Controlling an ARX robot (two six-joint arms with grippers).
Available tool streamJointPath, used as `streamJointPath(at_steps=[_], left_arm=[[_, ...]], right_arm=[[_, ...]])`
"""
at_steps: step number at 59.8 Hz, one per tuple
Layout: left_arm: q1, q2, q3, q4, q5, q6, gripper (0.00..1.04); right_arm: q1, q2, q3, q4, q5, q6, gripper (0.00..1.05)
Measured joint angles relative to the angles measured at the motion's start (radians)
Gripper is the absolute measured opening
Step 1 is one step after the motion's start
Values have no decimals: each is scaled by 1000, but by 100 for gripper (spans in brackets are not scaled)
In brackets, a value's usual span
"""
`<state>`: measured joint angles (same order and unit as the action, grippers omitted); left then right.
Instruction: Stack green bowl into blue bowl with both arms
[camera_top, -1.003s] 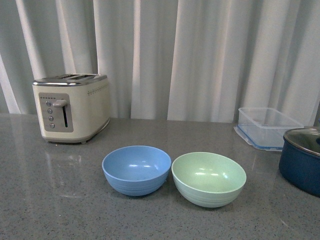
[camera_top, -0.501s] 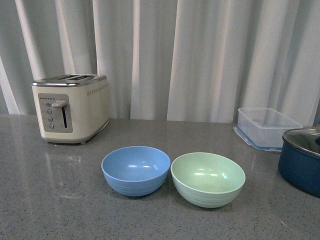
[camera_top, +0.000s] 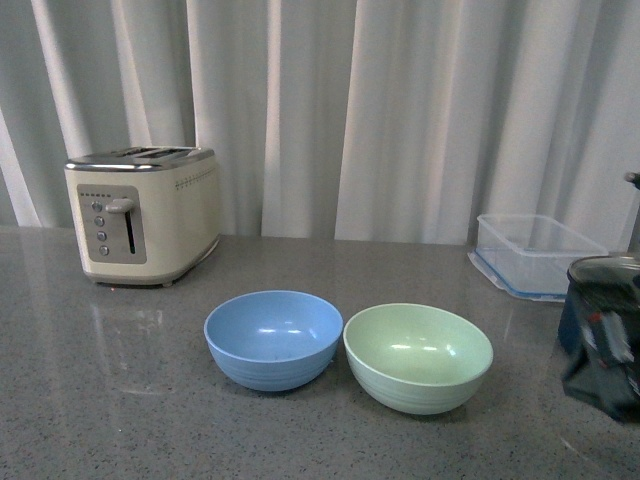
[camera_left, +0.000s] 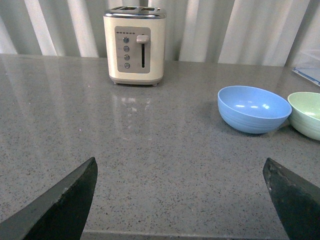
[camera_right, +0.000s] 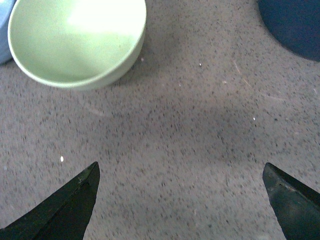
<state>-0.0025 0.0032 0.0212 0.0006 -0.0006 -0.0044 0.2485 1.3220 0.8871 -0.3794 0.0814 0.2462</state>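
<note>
My right gripper hangs spread wide near the pale mint-green round plastic bowl; my left gripper, equally wide, is well apart from that bowl. The light sky-blue round plastic bowl stands upright just beside it, on its left.

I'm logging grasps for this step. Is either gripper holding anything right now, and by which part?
Nothing is held. The left gripper and right gripper are both open above the counter; the green bowl and blue bowl sit untouched.
</note>
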Motion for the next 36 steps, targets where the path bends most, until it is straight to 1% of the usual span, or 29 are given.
streamJointPath(at_steps=[7,16,36], left_arm=[[0,0,0,0,0,0,98],[0,0,0,0,0,0,98],[0,0,0,0,0,0,98]], right_arm=[[-4,117,108,-11,-9,34,95],[-4,235,217,-13,-12,43,95],[-8,425,362,-14,-12,39,95]])
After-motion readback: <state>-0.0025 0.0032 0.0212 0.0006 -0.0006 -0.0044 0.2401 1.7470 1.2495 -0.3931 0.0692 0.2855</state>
